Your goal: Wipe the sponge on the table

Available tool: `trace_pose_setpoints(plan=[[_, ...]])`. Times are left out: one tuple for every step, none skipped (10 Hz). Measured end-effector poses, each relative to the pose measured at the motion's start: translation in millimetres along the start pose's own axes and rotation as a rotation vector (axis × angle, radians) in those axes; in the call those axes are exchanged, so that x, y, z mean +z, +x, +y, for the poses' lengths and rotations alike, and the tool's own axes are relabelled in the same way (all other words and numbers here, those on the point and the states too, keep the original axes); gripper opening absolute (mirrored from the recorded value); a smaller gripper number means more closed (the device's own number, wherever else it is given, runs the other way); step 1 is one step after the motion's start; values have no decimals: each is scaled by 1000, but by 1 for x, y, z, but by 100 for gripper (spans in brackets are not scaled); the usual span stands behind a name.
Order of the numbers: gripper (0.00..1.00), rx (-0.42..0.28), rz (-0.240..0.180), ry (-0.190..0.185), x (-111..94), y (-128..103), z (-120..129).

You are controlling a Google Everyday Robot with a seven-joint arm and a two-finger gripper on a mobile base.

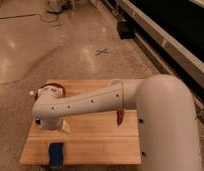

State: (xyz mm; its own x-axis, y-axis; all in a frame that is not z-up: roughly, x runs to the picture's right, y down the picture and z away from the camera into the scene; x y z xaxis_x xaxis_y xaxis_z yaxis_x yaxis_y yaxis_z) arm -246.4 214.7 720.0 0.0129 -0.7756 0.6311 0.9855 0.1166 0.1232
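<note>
The sponge (56, 154) is a small dark-blue block lying near the front left edge of the light wooden table (105, 142). My white arm reaches from the right across the tabletop. Its gripper (59, 125) hangs under the bulky wrist over the left part of the table, behind the sponge and a short way from it. The wrist housing covers most of the gripper, and nothing can be seen held in it.
A small dark-red item (120, 117) lies on the table's right half, partly under my arm. A reddish object (54, 86) peeks out behind the wrist at the back left. Speckled floor surrounds the table, and a dark wall runs along the right.
</note>
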Motion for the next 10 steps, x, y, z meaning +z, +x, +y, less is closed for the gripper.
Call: trace_pose_setpoints(plan=[[80,-26,-3,-13,8,-9,-6],[80,-43,-12,-28,17,-18,-8],[80,-64,-26,-46,31,-30,-12],[80,-78,-33,-59,40,-37,-13],[80,-87,-38,-70,48,-42,-14],[80,-94,-47,-78,56,-49,-15],[80,-101,-52,-83,62,-53,-17],[80,-106,-55,-86,67,-56,-19],[80,-108,-58,-87,71,-59,-21],[80,-105,-60,-88,77,-59,-20]])
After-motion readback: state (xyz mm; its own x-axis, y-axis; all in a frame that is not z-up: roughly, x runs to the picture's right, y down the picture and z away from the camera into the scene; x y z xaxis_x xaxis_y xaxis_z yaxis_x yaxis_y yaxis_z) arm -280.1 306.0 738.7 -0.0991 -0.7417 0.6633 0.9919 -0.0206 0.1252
